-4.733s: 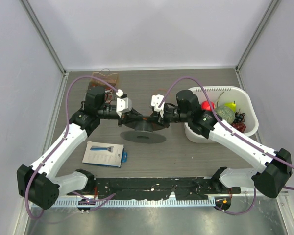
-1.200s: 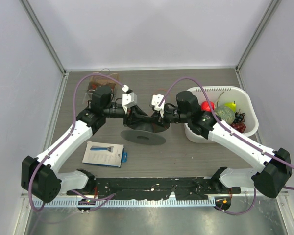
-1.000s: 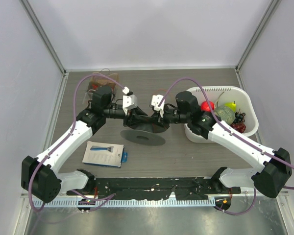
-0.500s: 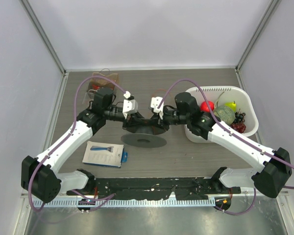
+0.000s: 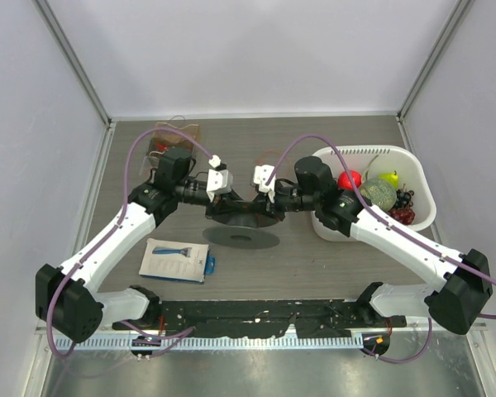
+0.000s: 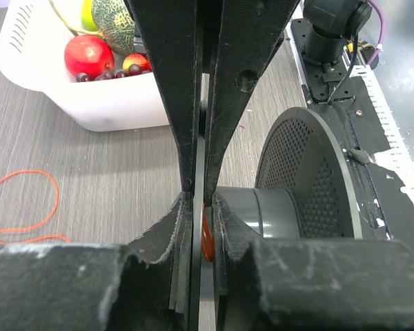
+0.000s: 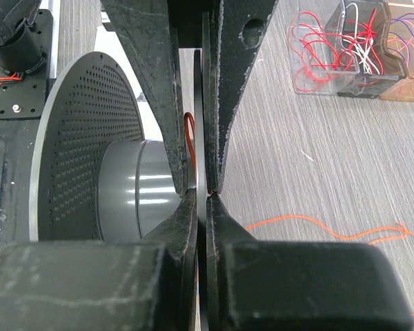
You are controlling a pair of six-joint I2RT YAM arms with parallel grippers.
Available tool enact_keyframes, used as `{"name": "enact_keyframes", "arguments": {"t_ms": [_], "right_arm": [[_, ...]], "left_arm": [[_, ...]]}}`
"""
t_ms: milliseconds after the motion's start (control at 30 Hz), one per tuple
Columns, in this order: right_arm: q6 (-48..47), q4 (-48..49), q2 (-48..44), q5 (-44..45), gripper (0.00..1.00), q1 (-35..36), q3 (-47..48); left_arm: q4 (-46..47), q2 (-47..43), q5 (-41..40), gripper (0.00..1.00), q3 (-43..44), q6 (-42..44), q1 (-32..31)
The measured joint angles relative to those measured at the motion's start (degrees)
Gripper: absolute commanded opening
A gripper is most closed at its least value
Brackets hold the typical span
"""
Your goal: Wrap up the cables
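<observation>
A grey spool [image 5: 241, 217] with perforated flanges [image 6: 310, 179] hangs over the table between both arms. In the left wrist view my left gripper [image 6: 201, 200] is shut on the thin upper flange, with a loop of orange cable [image 6: 205, 238] pinched beside it. My right gripper [image 7: 201, 193] is shut on the same flange from the opposite side, orange cable [image 7: 189, 134] running past its finger by the hub [image 7: 134, 193]. More of the cable trails loose on the table [image 7: 317, 224]. From above, the left gripper [image 5: 223, 203] and the right gripper [image 5: 260, 203] meet over the spool.
A clear box [image 7: 345, 41] of red and white wires stands at the back left. A white basket [image 5: 372, 150] with fruit is at the right. A razor pack [image 5: 176, 260] lies near the left arm.
My left gripper has closed onto the spool's flange and the orange cable. The spool and both grippers have shifted slightly; the right gripper has kept its grip.
</observation>
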Motion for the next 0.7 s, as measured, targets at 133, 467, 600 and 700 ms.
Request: {"name": "enact_keyframes", "arguments": {"t_ms": [133,467,600,700], "right_arm": [[0.04,0.11,0.0,0.02,0.01,0.0,0.0],[0.09,0.28,0.0,0.52,0.01,0.0,0.0],[0.07,0.39,0.0,0.5,0.01,0.0,0.0],[0.07,0.44,0.0,0.5,0.01,0.02,0.0]], "left_arm": [[-0.2,0.0,-0.17,0.27,0.13,0.22,0.0],[-0.28,-0.04,-0.94,0.25,0.17,0.07,0.0],[-0.09,-0.22,-1.29,0.24,0.17,-0.17,0.0],[-0.09,-0.26,-1.42,0.25,0.17,-0.17,0.04]]}}
